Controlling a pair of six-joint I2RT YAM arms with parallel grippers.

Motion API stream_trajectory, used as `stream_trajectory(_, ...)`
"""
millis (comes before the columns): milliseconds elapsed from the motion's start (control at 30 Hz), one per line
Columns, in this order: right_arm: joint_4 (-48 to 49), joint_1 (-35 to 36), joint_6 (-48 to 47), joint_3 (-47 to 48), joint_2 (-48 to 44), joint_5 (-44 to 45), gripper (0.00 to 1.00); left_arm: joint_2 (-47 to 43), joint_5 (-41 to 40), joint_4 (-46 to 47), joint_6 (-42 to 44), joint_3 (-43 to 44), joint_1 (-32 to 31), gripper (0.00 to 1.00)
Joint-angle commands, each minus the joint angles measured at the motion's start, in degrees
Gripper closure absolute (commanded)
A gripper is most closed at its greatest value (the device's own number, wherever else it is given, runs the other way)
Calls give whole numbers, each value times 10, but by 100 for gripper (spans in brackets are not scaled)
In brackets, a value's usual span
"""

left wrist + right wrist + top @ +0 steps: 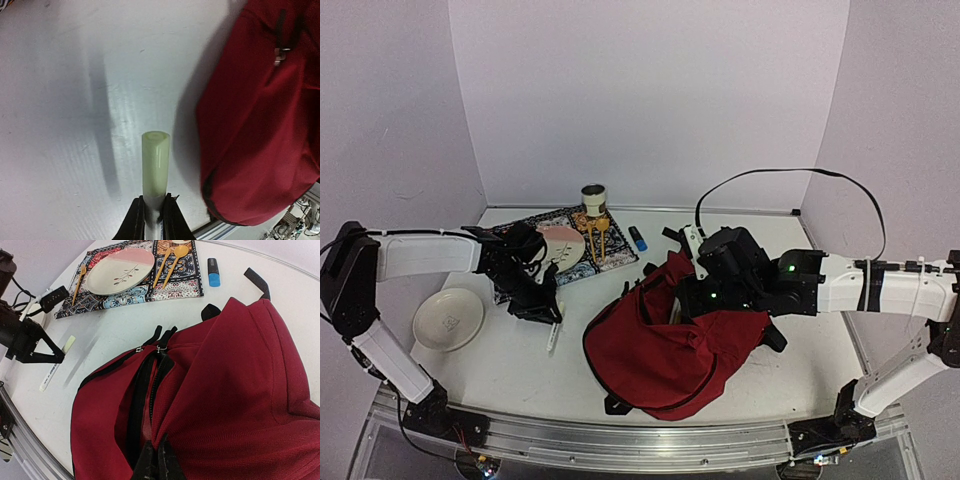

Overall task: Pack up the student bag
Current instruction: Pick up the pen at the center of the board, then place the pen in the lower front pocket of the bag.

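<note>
From above, the student bag [665, 355] slumps toward the table's [510, 375] near edge, right of centre, its top held up. A white dish [448, 318] by the left edge and a placemat [617, 258] carrying a plate [563, 245] toward the far edge lie well apart from it and block nothing. At the left wrist, the left gripper [154, 217] is clamped on a marker [155, 160] whose pale cap juts past the fingers, so a bump against fabric could twist it loose. At the right wrist, the right gripper [157, 460] is pinched together on cloth beside the zipper opening [142, 405]. That mouth looks narrow and sagging: the marker may snag its edge, or the pinch may slip and let it fall shut
</note>
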Motion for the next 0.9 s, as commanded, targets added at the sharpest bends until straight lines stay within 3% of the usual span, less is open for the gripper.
stream_trajectory(0,29,10,-1,11,-20,-17,100,-41,68,92,-54,3,-19,100)
stream_trajectory(333,29,10,-1,16,-21,-25,100,-15,118,214,-120,38,-100,100)
stream_trajectory(700,29,10,-1,20,-21,-33,100,106,148,295,-149,131,-182,100)
stream_trajectory(867,30,10,-2,21,-23,-41,100,150,156,301,-144,187,-185,100)
